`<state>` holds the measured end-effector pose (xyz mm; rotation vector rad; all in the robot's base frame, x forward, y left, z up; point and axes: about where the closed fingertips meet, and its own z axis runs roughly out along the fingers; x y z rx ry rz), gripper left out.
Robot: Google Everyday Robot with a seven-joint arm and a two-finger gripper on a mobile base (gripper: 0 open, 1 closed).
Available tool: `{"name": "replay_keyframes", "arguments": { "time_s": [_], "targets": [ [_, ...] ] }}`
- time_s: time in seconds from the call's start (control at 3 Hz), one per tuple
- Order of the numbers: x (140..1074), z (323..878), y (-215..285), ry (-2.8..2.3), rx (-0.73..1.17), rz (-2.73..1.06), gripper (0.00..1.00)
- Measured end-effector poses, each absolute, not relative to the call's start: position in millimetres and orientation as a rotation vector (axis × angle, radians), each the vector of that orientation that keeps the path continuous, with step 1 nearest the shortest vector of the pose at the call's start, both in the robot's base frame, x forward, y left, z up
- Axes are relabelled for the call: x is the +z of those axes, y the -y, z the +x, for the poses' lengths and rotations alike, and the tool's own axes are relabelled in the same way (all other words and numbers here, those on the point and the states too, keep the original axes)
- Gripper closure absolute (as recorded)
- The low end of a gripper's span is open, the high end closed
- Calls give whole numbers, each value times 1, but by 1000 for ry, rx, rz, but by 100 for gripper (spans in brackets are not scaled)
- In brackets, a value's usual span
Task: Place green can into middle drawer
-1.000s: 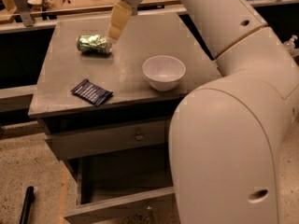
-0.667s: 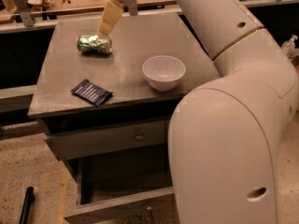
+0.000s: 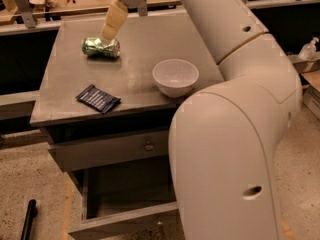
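The green can [image 3: 101, 47] lies on its side at the back left of the grey cabinet top [image 3: 70, 84]. My gripper [image 3: 108, 33] hangs from the arm at the top of the view. Its tip is right above the can's upper right side. I cannot tell how near its surface it is, or if it touches the can. The middle drawer [image 3: 125, 196] is pulled open below the cabinet top, its flat front [image 3: 120, 225] toward me, and the part of its inside that shows is bare. My white arm [image 3: 235, 134] hides the drawer's right part.
A white bowl [image 3: 175, 76] stands on the cabinet top near its front right edge. A dark blue packet [image 3: 98, 98] lies at the front left. The shut upper drawer front with its knob [image 3: 149, 145] sits above the open drawer. A black bar [image 3: 27, 219] lies on the floor.
My gripper has moved left and down toward the green can, from beside its right end to above it. The can, bowl and packet have not moved.
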<state>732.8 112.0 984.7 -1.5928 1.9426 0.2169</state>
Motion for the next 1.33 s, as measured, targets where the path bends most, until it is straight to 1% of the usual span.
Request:
{"name": "replay_keyframes", "arguments": {
  "time_s": [0.33, 0.67, 1.0, 1.33],
  "targets": [
    [964, 746, -144, -1924, 243, -1647, 0],
    [944, 762, -173, -1937, 152, -1705, 0],
    [935, 771, -194, -1935, 14, -1761, 0],
    [920, 775, -219, -1910, -86, -1843, 0]
  ]
}}
